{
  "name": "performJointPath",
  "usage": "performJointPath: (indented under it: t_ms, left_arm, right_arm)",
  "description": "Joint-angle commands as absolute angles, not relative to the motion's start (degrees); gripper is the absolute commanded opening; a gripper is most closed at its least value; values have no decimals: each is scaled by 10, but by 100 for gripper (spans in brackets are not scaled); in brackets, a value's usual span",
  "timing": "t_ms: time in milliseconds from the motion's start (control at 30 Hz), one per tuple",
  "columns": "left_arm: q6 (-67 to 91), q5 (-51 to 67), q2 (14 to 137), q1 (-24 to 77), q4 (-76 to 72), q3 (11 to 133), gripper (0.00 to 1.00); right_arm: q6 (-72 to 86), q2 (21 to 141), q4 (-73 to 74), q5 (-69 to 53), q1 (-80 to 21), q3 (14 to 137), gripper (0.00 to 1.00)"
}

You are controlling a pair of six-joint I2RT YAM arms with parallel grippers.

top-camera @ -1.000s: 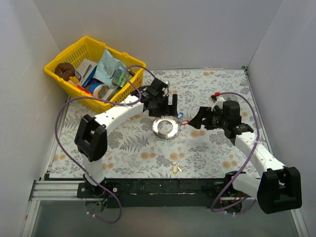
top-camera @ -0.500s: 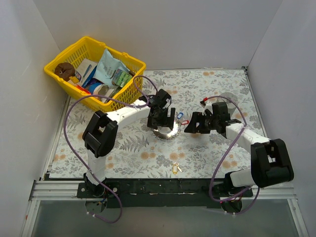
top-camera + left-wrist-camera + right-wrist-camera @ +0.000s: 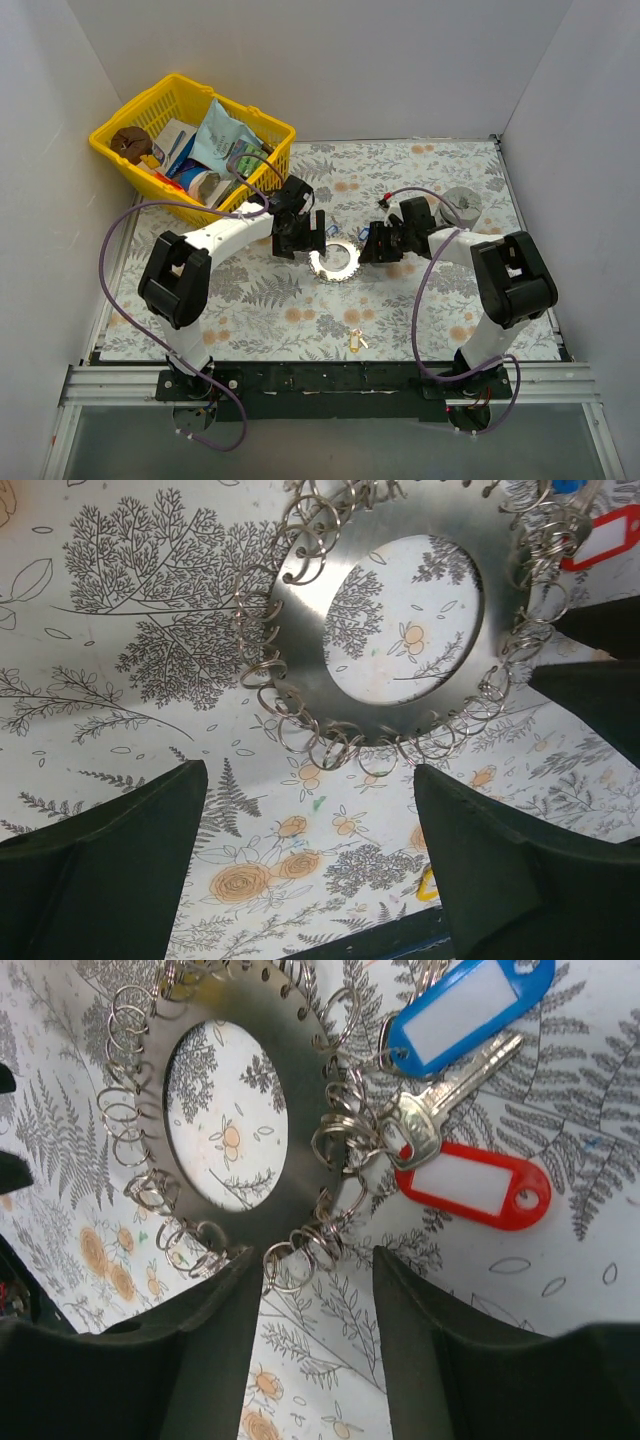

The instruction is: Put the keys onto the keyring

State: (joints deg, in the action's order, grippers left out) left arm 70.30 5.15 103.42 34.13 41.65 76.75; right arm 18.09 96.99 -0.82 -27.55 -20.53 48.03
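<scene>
The keyring (image 3: 334,260) is a flat silvery disc with an open centre and small wire rings all round its rim; it lies flat on the floral mat. In the left wrist view the keyring (image 3: 300,640) lies ahead of my open, empty left gripper (image 3: 310,850). In the right wrist view a blue-tagged key (image 3: 460,1010) and a red-tagged key (image 3: 470,1185) lie against the keyring's (image 3: 300,1130) rim among the small rings. My right gripper (image 3: 315,1330) is open, its left finger at the rim. A yellow key (image 3: 354,342) lies apart near the front edge.
A yellow basket (image 3: 120,125) full of packets stands at the back left. A grey metal cylinder (image 3: 461,203) stands at the right, behind the right arm. White walls enclose the mat on three sides. Purple cables loop beside both arms.
My left gripper has drawn back off the keyring to its left side. My right gripper has moved left, up to the keyring's right rim by the blue and red keys.
</scene>
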Motion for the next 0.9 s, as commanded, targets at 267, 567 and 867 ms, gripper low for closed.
performJointPath:
  t_ms: [267, 567, 867]
  left_arm:
    - [688, 30, 997, 345, 403, 778, 84]
    - [678, 25, 998, 345, 397, 786, 89]
    - [667, 49, 987, 345, 396, 785, 89]
  right_arm:
    - [200, 967, -40, -273, -245, 459, 1]
    - [182, 828, 18, -270, -250, 419, 49]
    - [160, 802, 59, -224, -249, 471, 76]
